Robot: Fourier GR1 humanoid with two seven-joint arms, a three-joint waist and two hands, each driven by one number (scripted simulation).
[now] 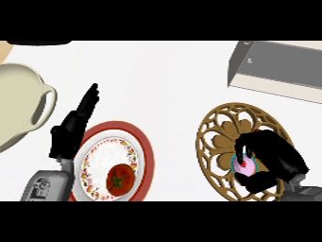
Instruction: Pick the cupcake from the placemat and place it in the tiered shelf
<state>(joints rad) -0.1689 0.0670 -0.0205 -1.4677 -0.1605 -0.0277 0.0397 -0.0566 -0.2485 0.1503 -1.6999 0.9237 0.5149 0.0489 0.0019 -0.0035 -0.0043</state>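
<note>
Pink-frosted cupcake with a teal wrapper (pixel 245 165) sits on the round gold openwork placemat (pixel 223 130), lower right part. Right black hand (pixel 271 158) is over it, fingers and thumb curled around it, hiding most of it. Grey metal tiered shelf (pixel 289 71) stands beyond the placemat at upper right, apart. Left black hand (pixel 76 124) rests at left, fingers straight, holding nothing, beside the red-rimmed floral plate (pixel 146 156) carrying a red tomato (pixel 120 178). Cream handled pot (pixel 10 106) far left.

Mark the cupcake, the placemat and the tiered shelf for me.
cupcake (pixel 245 165): head view, pink top showing inside the right hand.
placemat (pixel 223 126): head view, bare gold lattice, upper left part.
tiered shelf (pixel 289 61): head view, grey top panel.
</note>
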